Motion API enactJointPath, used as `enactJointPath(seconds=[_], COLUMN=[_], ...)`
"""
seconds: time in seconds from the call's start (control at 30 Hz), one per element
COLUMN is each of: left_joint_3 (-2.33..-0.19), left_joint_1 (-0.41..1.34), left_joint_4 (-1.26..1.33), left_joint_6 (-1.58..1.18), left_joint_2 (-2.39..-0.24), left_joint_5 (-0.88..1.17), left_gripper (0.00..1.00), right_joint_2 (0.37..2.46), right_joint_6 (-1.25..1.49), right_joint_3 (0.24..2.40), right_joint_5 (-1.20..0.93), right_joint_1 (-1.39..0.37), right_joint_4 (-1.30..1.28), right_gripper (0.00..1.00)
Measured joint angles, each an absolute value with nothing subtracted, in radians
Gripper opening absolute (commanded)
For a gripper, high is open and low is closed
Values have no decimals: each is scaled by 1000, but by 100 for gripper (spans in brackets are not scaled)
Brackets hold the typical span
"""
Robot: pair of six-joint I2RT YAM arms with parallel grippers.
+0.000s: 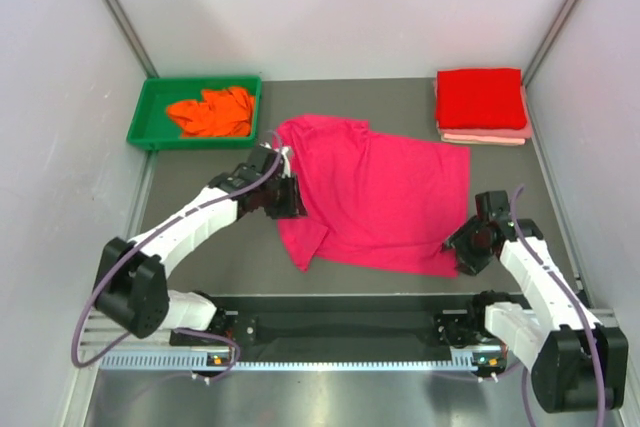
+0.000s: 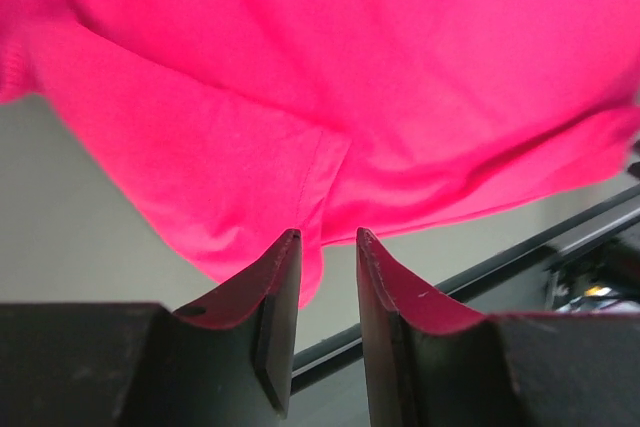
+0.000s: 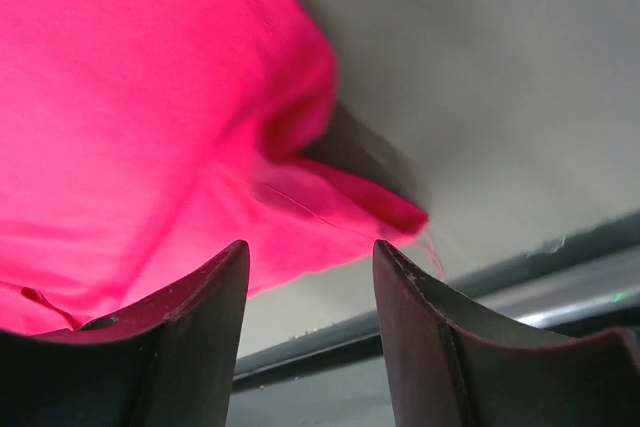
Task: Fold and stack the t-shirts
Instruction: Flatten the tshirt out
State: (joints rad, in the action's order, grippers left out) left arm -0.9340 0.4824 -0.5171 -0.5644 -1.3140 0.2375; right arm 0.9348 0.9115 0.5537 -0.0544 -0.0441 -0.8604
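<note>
While flat, magenta t-shirt (image 1: 385, 197) lengthwise left-right, hem (image 1: 456, 209) rightward; left tool (image 2: 328, 237), right tool (image 3: 312, 247) ajar.

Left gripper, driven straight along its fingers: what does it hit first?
Likely the magenta t-shirt: its sleeve edge lies right ahead of the left gripper, though depth is unclear.

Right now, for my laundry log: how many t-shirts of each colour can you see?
Magenta-pink t-shirt: 1
Red t-shirt: 1
Pale pink t-shirt: 1
Orange t-shirt: 1
Total: 4
</note>
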Motion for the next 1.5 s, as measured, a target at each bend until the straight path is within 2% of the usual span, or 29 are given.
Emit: enactJointPath(seconds=[0.23,0.3,0.37,0.4,0.67,0.7,0.73,0.77,1.0,1.13,1.33,1.5], left_joint_3=[-925,-915,-903,-897,-888,-888,-888,-887,-881,-881,-1001,-1149], left_joint_1=[611,624,626,628,635,637,638,641,697,751,794,812], left_joint_4=[-544,-543,-542,-542,-553,-553,-553,-553,-561,-561,-601,-621], left_joint_6=[-532,-532,-532,-532,-524,-522,-520,-517,-490,-483,-489,-530], left_joint_2=[-1400,-1398,-1396,-1394,-1359,-1359,-1359,-1359,-1374,-1411,-1583,-1729], left_joint_5=[189,189,185,183,125,120,118,116,66,59,-7,-96], left_gripper=[32,31,31,31,30,31,31,32,41,46,37,36], right_joint_2=[837,816,805,804,811,814,818,823,807,717,656,644], right_joint_6=[1070,1104,1131,1141,1182,1182,1179,1174,1118,1068,1035,1017], right_joint_3=[486,459,423,409,369,369,369,368,377,437,455,407], right_joint_5=[-31,-24,-22,-22,-28,-28,-27,-23,15,52,36,13], right_joint_1=[-72,-74,-76,-76,-77,-77,-77,-77,-80,-81,-83,-83], right_joint_4=[-904,-903,-901,-900,-854,-845,-836,-825,-798,-810,-786,-764], right_gripper=[48,43,30,27,25,20,8,0,0,0,0,0])
